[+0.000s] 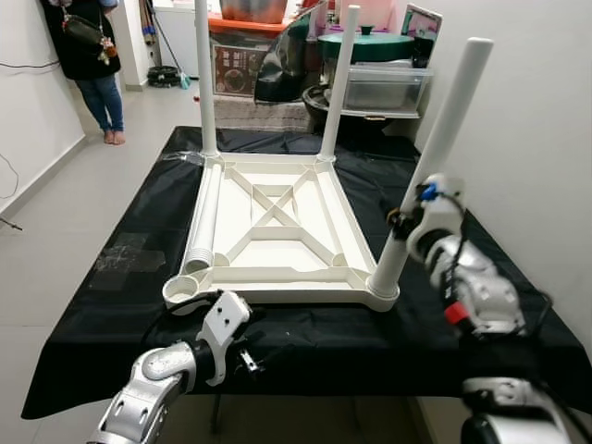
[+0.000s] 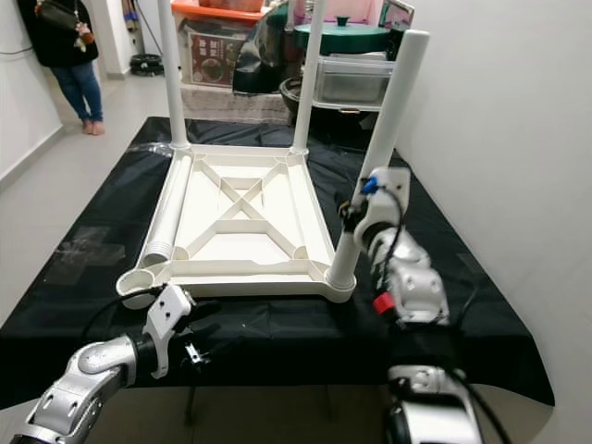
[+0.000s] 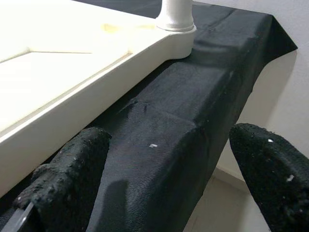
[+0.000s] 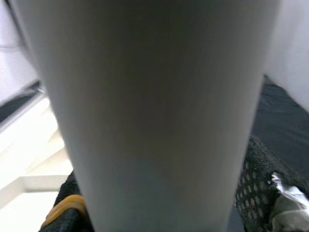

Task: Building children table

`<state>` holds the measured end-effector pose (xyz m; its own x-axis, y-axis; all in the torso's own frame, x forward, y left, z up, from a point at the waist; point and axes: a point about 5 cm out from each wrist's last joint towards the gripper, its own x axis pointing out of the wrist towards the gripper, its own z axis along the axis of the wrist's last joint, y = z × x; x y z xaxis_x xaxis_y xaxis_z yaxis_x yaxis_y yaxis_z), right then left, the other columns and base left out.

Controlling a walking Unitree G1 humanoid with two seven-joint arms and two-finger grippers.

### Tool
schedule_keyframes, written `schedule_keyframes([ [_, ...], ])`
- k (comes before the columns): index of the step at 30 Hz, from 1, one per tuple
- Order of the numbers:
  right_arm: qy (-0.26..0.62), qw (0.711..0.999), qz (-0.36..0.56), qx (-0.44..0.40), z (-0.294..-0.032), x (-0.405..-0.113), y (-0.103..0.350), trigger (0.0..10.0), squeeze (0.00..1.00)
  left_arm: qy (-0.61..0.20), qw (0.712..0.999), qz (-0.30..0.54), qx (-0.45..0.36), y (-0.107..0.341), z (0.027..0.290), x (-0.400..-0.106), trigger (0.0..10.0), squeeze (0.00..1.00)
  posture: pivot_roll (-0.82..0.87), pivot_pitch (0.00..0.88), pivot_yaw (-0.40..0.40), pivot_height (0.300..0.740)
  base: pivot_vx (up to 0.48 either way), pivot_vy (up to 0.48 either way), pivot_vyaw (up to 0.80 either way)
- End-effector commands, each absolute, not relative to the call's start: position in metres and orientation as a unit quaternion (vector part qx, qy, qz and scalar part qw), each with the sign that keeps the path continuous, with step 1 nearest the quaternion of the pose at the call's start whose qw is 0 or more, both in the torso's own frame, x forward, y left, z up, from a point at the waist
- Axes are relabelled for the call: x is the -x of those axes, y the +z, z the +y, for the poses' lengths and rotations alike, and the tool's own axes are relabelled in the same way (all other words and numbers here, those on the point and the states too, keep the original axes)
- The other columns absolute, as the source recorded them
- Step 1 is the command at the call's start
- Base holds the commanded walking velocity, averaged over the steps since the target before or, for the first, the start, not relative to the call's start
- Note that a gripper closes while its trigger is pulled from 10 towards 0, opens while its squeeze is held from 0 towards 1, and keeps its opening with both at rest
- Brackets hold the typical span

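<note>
**Right gripper clamps corner leg of upturned table**

No writing is legible. The white table top (image 1: 277, 231) lies inverted on a black cloth (image 1: 111, 305). The right gripper (image 1: 403, 225) grips the leg (image 1: 435, 157) at its near right corner. The left gripper (image 3: 159, 174), fingers apart, sits before its near left edge.

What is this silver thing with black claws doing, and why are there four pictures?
It is a two-armed robot building a small white table, which lies upside down on a black cloth. Two pictures come from cameras in its head, like eyes. The other two come from a camera on each wrist. The right gripper has its jaws closed around the near leg, which leans in its corner socket. The left gripper waits open at the cloth's near edge. Two legs already stand at the far corners, one more leg lies inside the frame, and a person stands far behind.
</note>
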<state>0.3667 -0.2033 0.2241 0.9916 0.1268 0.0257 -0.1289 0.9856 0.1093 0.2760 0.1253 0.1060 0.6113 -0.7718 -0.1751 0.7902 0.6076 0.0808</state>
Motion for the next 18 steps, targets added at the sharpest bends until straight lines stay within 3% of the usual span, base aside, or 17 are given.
schedule_keyframes([
  [1,0.21,0.976,-0.036,-0.046,-0.206,-0.356,0.236,10.0,0.0,-0.442,0.891,0.068,-0.081,0.103,0.124,-0.275,10.0,0.0,0.04,0.0,-0.109,0.74,0.0,0.0,0.0],
  [2,0.21,0.976,-0.036,-0.046,-0.206,-0.356,0.236,10.0,0.0,-0.442,0.891,0.068,-0.081,0.103,0.124,-0.275,10.0,0.0,0.04,0.0,-0.109,0.74,0.0,0.0,0.0],
  [4,0.335,0.942,-0.013,-0.018,-0.205,-0.342,0.231,10.0,0.0,-0.442,0.891,0.068,-0.083,0.102,0.125,-0.275,10.0,0.0,0.05,0.0,-0.111,0.74,0.0,0.0,0.0],
  [7,0.365,0.931,0.003,-0.009,-0.205,-0.338,0.226,10.0,0.0,-0.442,0.891,0.067,-0.083,0.103,0.125,-0.276,10.0,0.0,0.05,0.0,-0.11,0.74,0.0,0.0,0.0],
  [8,0.376,0.926,0.011,-0.004,-0.205,-0.337,0.223,7.3,0.0,-0.442,0.891,0.067,-0.083,0.103,0.125,-0.276,10.0,0.0,0.05,0.0,-0.11,0.74,0.0,0.0,0.0],
  [9,0.376,0.926,0.011,-0.004,-0.205,-0.337,0.223,7.3,0.0,-0.442,0.891,0.067,-0.083,0.103,0.125,-0.276,10.0,0.0,0.05,0.0,-0.11,0.74,0.0,0.0,0.0],
  [10,0.337,0.941,0.026,0.007,-0.205,-0.344,0.215,0.0,0.0,-0.442,0.891,0.066,-0.084,0.103,0.124,-0.276,10.0,0.0,0.05,0.0,-0.11,0.74,0.0,0.0,0.0],
  [13,0.303,0.952,0.034,0.014,-0.205,-0.35,0.21,0.0,0.0,-0.442,0.89,0.066,-0.084,0.103,0.125,-0.275,10.0,0.0,0.05,0.0,-0.109,0.74,0.0,0.0,0.0],
  [14,0.184,0.982,0.044,-0.009,-0.203,-0.361,0.206,0.0,0.0,-0.442,0.89,0.067,-0.085,0.103,0.125,-0.275,10.0,0.0,0.05,0.0,-0.106,0.74,0.0,0.0,0.0],
  [15,0.184,0.982,0.044,-0.009,-0.203,-0.361,0.206,0.0,0.0,-0.442,0.89,0.067,-0.085,0.103,0.125,-0.275,10.0,0.0,0.05,0.0,-0.106,0.74,0.0,0.0,0.0],
  [17,0.006,0.996,0.064,-0.064,-0.195,-0.364,0.195,0.0,0.0,-0.442,0.89,0.068,-0.086,0.103,0.126,-0.275,10.0,0.0,0.05,0.0,-0.104,0.74,0.0,0.0,0.0],
  [18,0.006,0.996,0.064,-0.064,-0.195,-0.364,0.195,0.0,0.0,-0.442,0.89,0.068,-0.086,0.103,0.126,-0.275,10.0,0.0,0.05,0.0,-0.104,0.74,0.0,0.0,0.0],
])
